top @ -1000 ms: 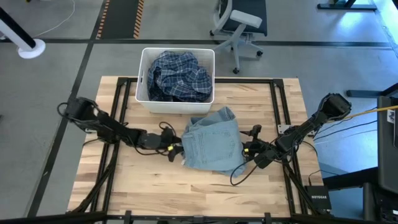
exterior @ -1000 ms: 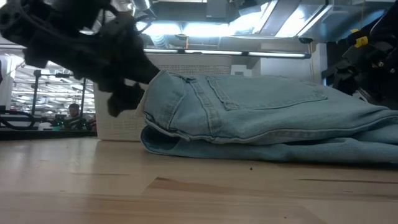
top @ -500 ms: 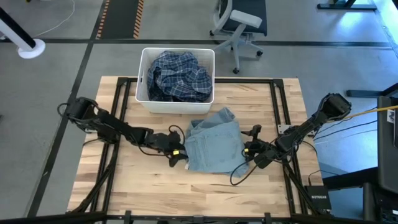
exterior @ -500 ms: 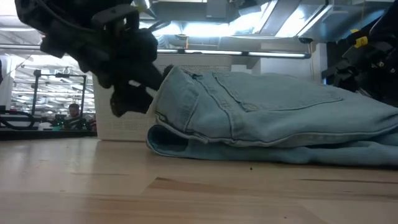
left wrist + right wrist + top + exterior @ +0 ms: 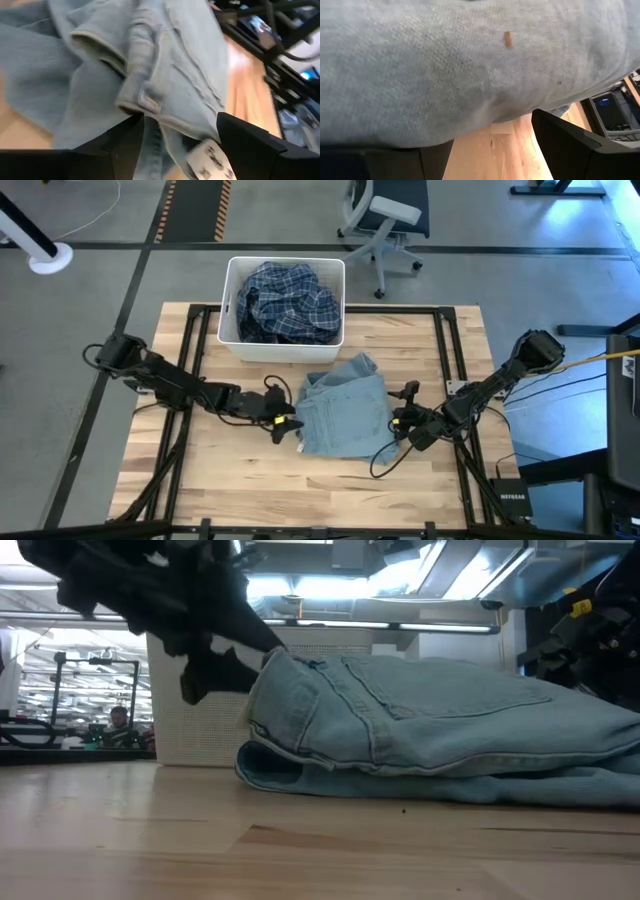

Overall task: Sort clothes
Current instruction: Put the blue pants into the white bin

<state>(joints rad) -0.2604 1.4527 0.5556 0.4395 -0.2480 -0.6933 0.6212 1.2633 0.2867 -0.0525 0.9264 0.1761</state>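
A light blue denim piece (image 5: pixel 343 415) lies folded and bunched on the middle of the wooden table; the low view shows its waistband end (image 5: pixel 290 710). My left gripper (image 5: pixel 285 427) is open at its left edge, raised off the table in the low view (image 5: pixel 215 680), with the waistband fold (image 5: pixel 150 102) between its fingers. My right gripper (image 5: pixel 400 418) is open at the denim's right edge, where cloth (image 5: pixel 470 65) fills the right wrist view. A navy-white plaid shirt (image 5: pixel 290 305) lies in the white bin (image 5: pixel 232 310) at the table's far edge. My left gripper has its fingers (image 5: pixel 125 145) on either side of the denim's waistband fold, slanting down from the table's left. Whether they touch the cloth, I cannot tell. My right gripper sits close under the denim's right edge (image 5: pixel 510 110), but I cannot tell whether its fingers (image 5: pixel 575 145) touch it.
Black frame rails (image 5: pixel 195 360) run along the table's left, right and far sides. Cables (image 5: pixel 385 460) trail from the right arm. Bare wood (image 5: pixel 300 490) lies toward the near edge. An office chair (image 5: pixel 385 220) stands on the floor beyond the bin.
My left gripper first went right into the denim's left edge, which slid a little to the right and bunched up higher. The gripper has since risen and drawn back slightly to the left, staying open. The denim has kept that new shape.
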